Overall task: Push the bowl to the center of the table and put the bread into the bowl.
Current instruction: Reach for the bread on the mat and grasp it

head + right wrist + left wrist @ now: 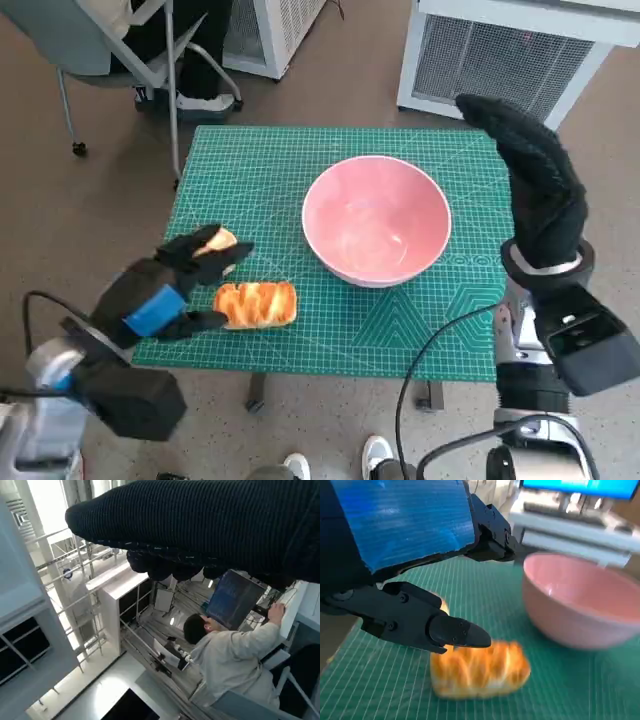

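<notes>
nearest, left hand (165,290) spread over the bread (256,304) at the mat's (400,330) front left, fingers (455,632) apart, nothing gripped. beyond, pink bowl (376,220) near the table's middle. right hand (535,180) raised beside the bowl's right, fingers extended, holding nothing.

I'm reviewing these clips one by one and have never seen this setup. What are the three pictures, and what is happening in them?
A humanoid robot stands at a small table with a green cutting mat. The head view looks down from above; the other two come from wrist cameras. The empty pink bowl sits near the middle. The blue-taped black left hand reaches around the golden braided bread, with its fingers apart and nothing held. The black-gloved right hand is raised, away from the table; its camera shows a seated person.
</notes>
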Robot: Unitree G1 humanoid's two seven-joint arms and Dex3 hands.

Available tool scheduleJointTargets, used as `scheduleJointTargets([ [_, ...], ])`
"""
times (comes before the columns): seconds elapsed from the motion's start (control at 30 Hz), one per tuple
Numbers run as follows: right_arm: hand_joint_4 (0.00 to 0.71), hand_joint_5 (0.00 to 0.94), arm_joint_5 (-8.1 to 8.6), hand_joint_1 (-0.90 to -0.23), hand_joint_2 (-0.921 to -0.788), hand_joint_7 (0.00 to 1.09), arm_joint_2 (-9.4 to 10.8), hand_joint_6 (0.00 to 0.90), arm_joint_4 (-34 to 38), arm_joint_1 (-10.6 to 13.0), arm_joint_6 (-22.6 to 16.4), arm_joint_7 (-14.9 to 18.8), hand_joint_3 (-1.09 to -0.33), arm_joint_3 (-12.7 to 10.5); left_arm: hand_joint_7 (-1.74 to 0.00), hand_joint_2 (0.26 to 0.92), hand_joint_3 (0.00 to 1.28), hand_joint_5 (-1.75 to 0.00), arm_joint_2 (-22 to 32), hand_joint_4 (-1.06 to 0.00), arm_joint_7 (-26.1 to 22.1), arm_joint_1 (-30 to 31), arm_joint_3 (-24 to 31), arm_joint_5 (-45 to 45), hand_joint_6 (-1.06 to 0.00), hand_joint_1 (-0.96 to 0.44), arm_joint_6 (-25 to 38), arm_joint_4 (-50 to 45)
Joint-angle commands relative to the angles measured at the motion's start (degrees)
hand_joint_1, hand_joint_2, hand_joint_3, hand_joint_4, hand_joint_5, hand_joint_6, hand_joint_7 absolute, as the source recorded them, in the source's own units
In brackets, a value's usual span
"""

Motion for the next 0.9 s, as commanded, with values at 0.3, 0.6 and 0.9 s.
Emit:
scheduleJointTargets([
  [0.3,0.297,0.004,0.06,-0.606,-0.921,0.71,0.35,-0.001,-0.18,1.65,0.66,-0.42,-0.774,0.56,0.0,0.89,0.0,0.0,-2.36,-0.22,-1.91,-0.1,-5.81,8.38,-0.37,-0.52,10.38,-3.08],
  [0.6,0.296,0.003,0.22,-0.601,-0.921,0.71,0.59,-0.001,0.56,1.68,0.4,-0.37,-0.776,0.64,0.0,0.887,0.0,0.0,-4.65,-0.21,-0.6,-1.19,-9.23,12.23,-0.35,-0.52,13.25,-1.15],
  [0.9,0.295,0.002,-0.13,-0.603,-0.921,0.71,0.81,-0.001,0.57,1.96,0.28,-0.58,-0.777,0.82,0.0,0.886,0.0,0.0,-8.19,-0.21,2.43,-2.74,-13.05,14.74,-0.35,-0.5,14.49,4.01],
])
